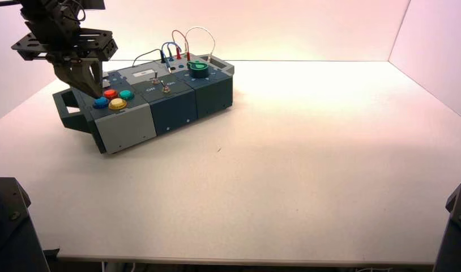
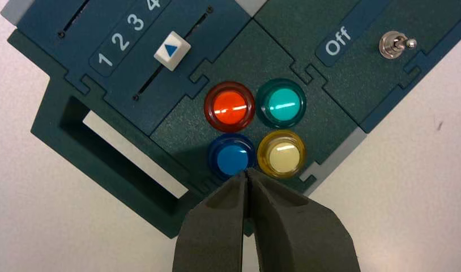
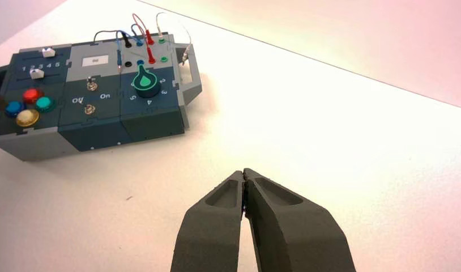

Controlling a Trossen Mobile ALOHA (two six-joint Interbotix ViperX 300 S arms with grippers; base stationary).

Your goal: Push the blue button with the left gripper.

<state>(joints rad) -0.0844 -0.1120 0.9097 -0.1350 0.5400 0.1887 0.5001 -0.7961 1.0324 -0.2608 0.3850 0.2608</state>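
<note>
A: Light, quick?
B: Bright. It's coming from above and behind the box (image 1: 177,107); the back wall (image 1: 285,28) is glowing and the table (image 1: 330,147) is washing out near it.
A: Shadows?
B: Soft. The box is throwing a faint one toward me.
A: Glare?
B: In my left wrist view, white streaks are sitting on the red button (image 2: 229,106), teal button (image 2: 281,102) and yellow button (image 2: 281,153); the blue button (image 2: 232,157) is showing less.

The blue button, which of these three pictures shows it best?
The left wrist view: the blue button shows large in it from above, with the shut left gripper at its edge. In the high view it is small beside the gripper. The right wrist view shows it small and far off.
</note>
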